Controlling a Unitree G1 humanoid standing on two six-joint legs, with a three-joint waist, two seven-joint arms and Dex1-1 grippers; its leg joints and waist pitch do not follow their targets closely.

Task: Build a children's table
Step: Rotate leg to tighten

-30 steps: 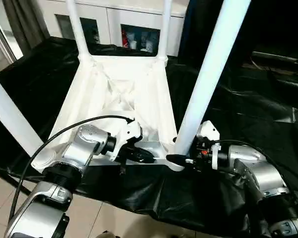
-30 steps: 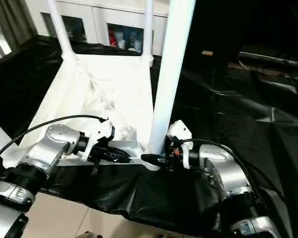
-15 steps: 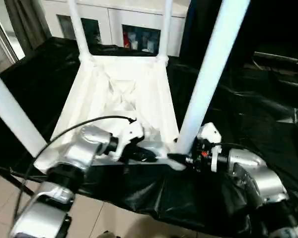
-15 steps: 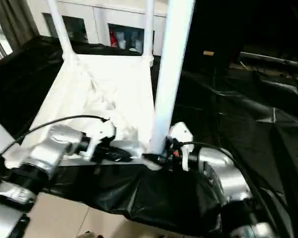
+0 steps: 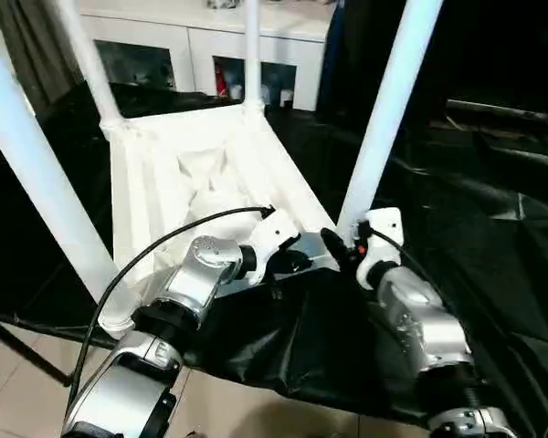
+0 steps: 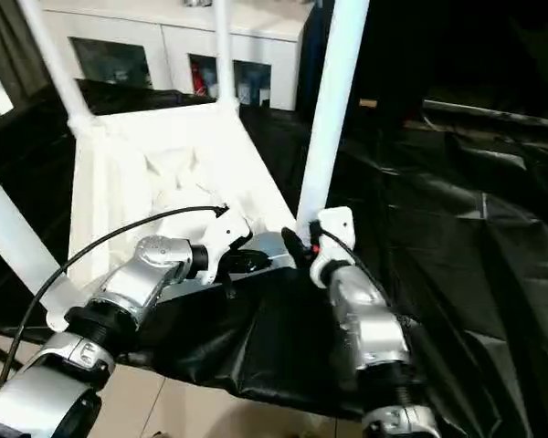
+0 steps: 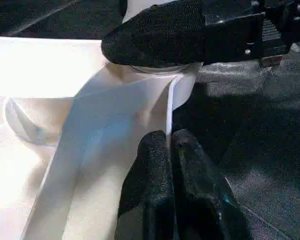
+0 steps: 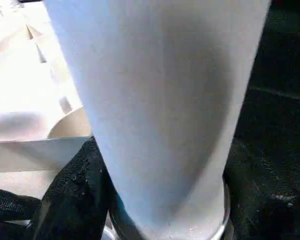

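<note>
The children's table lies upside down on black sheeting, its ribbed white underside (image 5: 201, 173) facing up and its legs standing in the corner sockets. At the near right corner, my left gripper (image 7: 169, 150) is shut on the thin raised rim just beside the socket. Round the foot of the near right leg (image 5: 384, 109) sits my right gripper (image 5: 341, 246), with one black finger (image 8: 72, 192) pressed to the tube and the other on the far side. The near left leg (image 5: 36, 164) and two far legs (image 5: 87, 59) (image 5: 253, 50) stand free.
Black sheeting (image 5: 493, 210) covers the work surface, whose front edge runs just below my forearms. Tiled floor (image 5: 18, 383) lies beyond that edge. A white cabinet (image 5: 192, 55) with glass doors stands behind the table.
The table top has turned on the sheet, its far end swinging left. My right forearm now reaches the leg from the front instead of from the right. Both grippers kept their places on it.
</note>
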